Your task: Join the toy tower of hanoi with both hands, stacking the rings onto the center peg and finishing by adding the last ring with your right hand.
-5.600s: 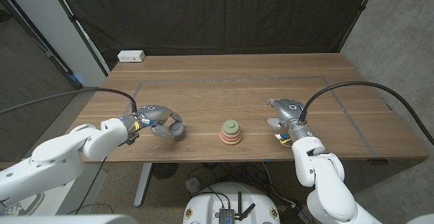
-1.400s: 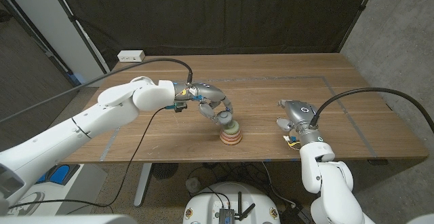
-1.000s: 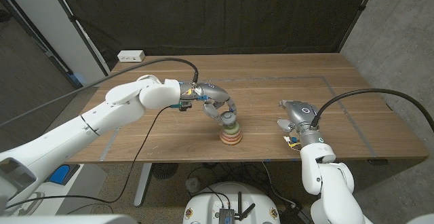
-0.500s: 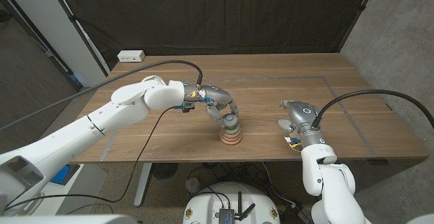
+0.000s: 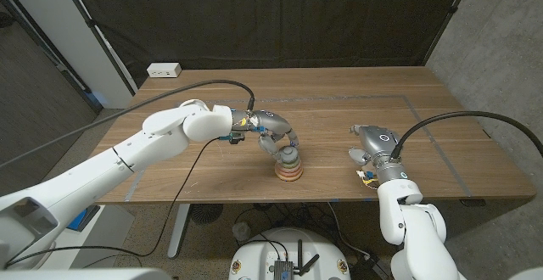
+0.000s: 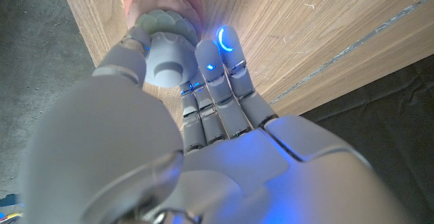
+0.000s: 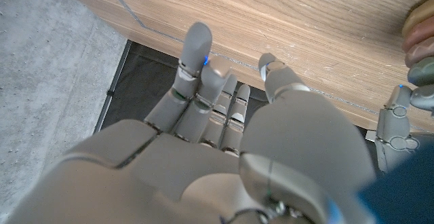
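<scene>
Near the front middle of the wooden table stands the toy tower of hanoi: a stack of rings, pink and orange low down, green above, with a small grey-blue ring on top. Left hand is right at the stack's top, thumb and fingertips closed around the grey-blue ring, grasping it; left wrist view shows that ring sitting against the scalloped green ring with pink rings beyond it. Left arm reaches in across the table from the robot's left, a black cable looping over it. Right hand is well apart from the tower, on the robot's right, holding nothing; right wrist view shows its fingers partly curled and close together over the table edge, with the left hand and stack at that picture's margin. White power strip lies at the far left corner. Black curtain hangs behind the table.
</scene>
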